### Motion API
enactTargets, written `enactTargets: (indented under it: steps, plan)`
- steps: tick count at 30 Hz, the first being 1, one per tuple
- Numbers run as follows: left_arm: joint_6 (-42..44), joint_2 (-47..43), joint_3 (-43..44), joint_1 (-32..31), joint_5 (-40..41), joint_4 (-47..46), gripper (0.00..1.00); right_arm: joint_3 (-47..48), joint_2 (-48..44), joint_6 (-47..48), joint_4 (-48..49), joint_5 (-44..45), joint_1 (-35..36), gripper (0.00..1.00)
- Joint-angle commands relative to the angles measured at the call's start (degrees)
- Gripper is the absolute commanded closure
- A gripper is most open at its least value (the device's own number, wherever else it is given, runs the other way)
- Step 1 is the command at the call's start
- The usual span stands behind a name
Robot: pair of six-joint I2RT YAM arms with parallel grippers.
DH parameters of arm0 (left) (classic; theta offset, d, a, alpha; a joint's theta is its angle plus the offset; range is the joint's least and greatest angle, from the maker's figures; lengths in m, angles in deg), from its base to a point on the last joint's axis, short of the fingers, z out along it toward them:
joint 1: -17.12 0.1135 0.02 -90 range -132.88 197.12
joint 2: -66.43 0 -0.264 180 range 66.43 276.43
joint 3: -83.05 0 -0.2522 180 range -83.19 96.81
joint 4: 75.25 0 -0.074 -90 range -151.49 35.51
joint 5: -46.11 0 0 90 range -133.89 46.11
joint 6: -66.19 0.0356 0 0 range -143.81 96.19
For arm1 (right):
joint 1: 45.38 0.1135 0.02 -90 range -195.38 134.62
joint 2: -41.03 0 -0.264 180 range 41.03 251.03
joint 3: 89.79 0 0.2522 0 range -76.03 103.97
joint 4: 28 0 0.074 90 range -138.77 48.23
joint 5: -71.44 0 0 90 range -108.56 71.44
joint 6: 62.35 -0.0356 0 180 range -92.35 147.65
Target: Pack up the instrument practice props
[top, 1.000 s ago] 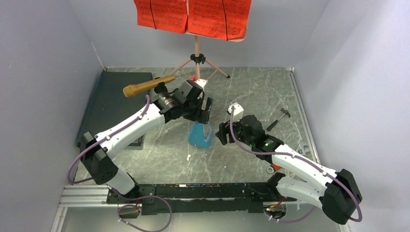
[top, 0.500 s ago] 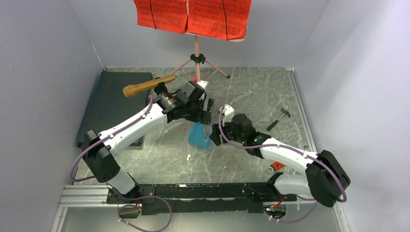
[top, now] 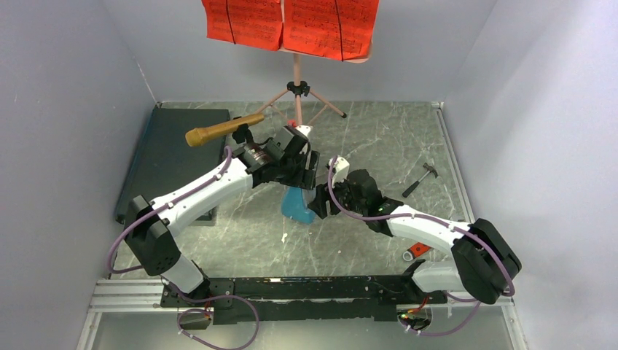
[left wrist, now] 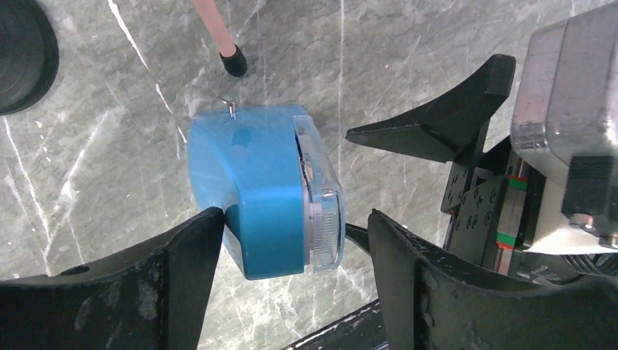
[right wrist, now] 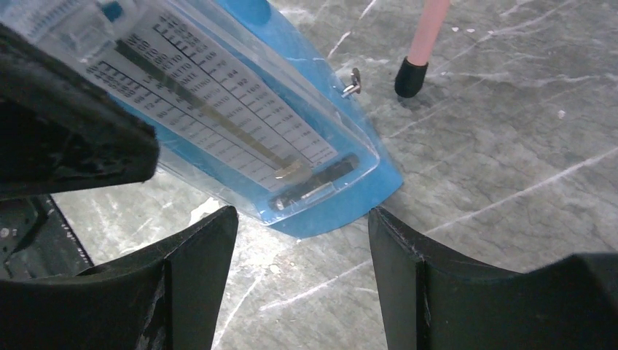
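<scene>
The blue wedge-shaped metronome (top: 295, 206) stands upright mid-table. My left gripper (top: 310, 169) hangs over its top and is open. In the left wrist view one finger (left wrist: 189, 248) touches the blue side of the metronome (left wrist: 251, 189), while the other stands a little off its clear cover. My right gripper (top: 321, 204) is open at the foot of the metronome (right wrist: 240, 124), with nothing between its fingers. The gold microphone (top: 222, 129) juts out behind the left arm. Red sheet-music pages (top: 291, 25) rest on the pink music stand (top: 296, 73) at the back.
A flat dark case (top: 175, 157) lies at the left. A small hammer (top: 420, 179) and a red-handled tool (top: 417, 251) lie at the right. A stand foot (left wrist: 232, 64) sits just behind the metronome. Grey walls close in three sides.
My right arm has swung left up to the metronome. The left gripper's jaws have narrowed around the metronome's top, and the left arm has barely shifted.
</scene>
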Motion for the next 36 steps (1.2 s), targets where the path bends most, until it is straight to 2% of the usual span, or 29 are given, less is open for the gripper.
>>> enactTargets:
  steps: [1, 8, 12, 18, 22, 27, 30, 36]
  plan:
    - [-1.4, -2.5, -0.6, -0.4, -0.2, -1.4, 0.27, 1.4, 0.1, -2.4, 6.8, -1.2, 0.2, 0.3]
    - [-0.6, -2.6, -1.3, -0.4, 0.5, -1.3, 0.45, 0.1, -2.6, -1.8, 5.1, 1.0, 0.2, 0.3]
    - [-0.2, -2.7, -1.6, -0.4, 0.7, -1.0, 0.51, -0.9, -4.9, -1.5, 3.9, 1.8, 0.3, 0.3]
    - [2.2, -3.6, -2.0, -0.4, 0.8, -1.0, 0.51, -1.9, -8.9, -0.2, 1.9, 1.8, 0.2, 0.29]
    - [4.4, -5.1, -2.4, -0.4, 1.0, -1.0, 0.45, -1.0, -11.1, 2.3, -0.4, 1.4, 0.2, 0.26]
    - [6.1, -8.2, -2.5, -0.3, 1.3, -2.2, 0.22, 0.8, -12.8, 4.8, -1.2, -0.6, 0.3, 0.12]
    - [6.5, -9.7, -2.0, -0.1, 1.3, -2.7, 0.12, 2.6, -12.6, 5.5, -1.6, -2.0, 0.3, 0.05]
    - [6.8, -11.7, -2.3, 1.3, 0.6, -2.4, 0.07, 5.0, -11.6, 6.2, -1.6, -1.5, 0.3, 0.02]
